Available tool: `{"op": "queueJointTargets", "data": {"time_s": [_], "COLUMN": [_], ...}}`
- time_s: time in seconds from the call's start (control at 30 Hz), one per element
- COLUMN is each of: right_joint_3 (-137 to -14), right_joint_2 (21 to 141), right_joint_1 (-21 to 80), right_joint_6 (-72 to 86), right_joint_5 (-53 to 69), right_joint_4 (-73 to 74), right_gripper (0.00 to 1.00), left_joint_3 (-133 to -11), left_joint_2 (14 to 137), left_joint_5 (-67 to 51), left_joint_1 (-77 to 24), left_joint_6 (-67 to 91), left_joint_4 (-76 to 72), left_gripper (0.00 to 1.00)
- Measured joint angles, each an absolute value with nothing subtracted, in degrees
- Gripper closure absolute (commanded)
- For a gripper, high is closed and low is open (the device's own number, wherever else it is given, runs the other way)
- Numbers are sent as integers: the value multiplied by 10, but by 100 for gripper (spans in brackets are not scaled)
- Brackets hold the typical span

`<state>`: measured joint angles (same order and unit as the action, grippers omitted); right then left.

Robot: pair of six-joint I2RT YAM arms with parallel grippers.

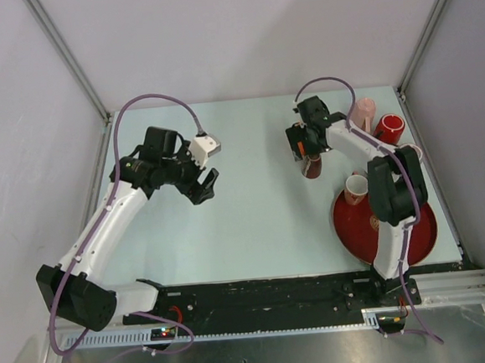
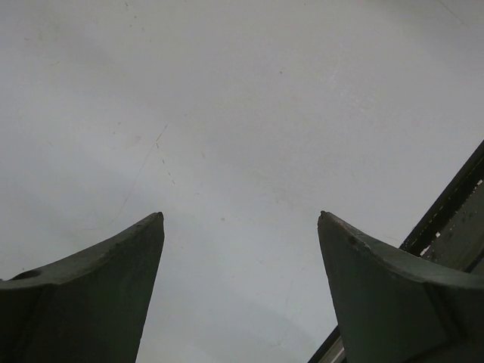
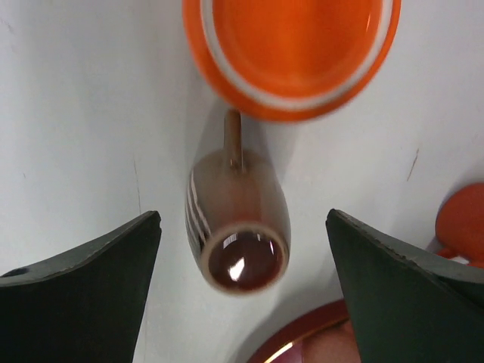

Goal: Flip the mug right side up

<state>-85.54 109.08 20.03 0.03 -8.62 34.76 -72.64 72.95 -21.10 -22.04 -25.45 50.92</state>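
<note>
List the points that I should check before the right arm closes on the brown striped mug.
1. Brown white-striped ceramic mug centred between the fingers of the right gripper: ok.
2. Right fingers open: ok, spread wide.
3. Which end of the mug faces up: cannot tell; the glossy round end may be base or mouth.
4. Room behind the handle: not ok; the orange white-rimmed cup sits close there.
5. Left gripper out of the way: ok, open above the pale table.
</note>
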Motion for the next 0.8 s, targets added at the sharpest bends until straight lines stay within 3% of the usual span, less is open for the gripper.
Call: {"op": "queueJointTargets", "data": {"time_s": [0.1, 0.3, 0.57, 0.63, 0.8], "right_joint_3": [-904, -922, -917, -914, -898], "right_joint_2": [1131, 1156, 1156, 1156, 1148], "right_joint_1": [200, 200, 200, 200, 196], "right_joint_6": [5, 14, 15, 16, 21], "right_joint_5": [-90, -90, -92, -92, -87], "right_joint_4": [353, 383, 401, 405, 404], "right_gripper": [17, 11, 18, 32, 76], "left_joint_3": [-726, -726, -726, -726, -726], "left_joint_2": [729, 729, 730, 730, 730], "left_joint_5": [-211, -211, -212, -212, -212], "left_joint_1": [-218, -216, -216, -216, -216], "left_joint_6": [-255, -255, -254, -254, -254], "left_joint_4": [507, 505, 504, 504, 503], "left_gripper": [14, 14, 14, 14, 15]}}
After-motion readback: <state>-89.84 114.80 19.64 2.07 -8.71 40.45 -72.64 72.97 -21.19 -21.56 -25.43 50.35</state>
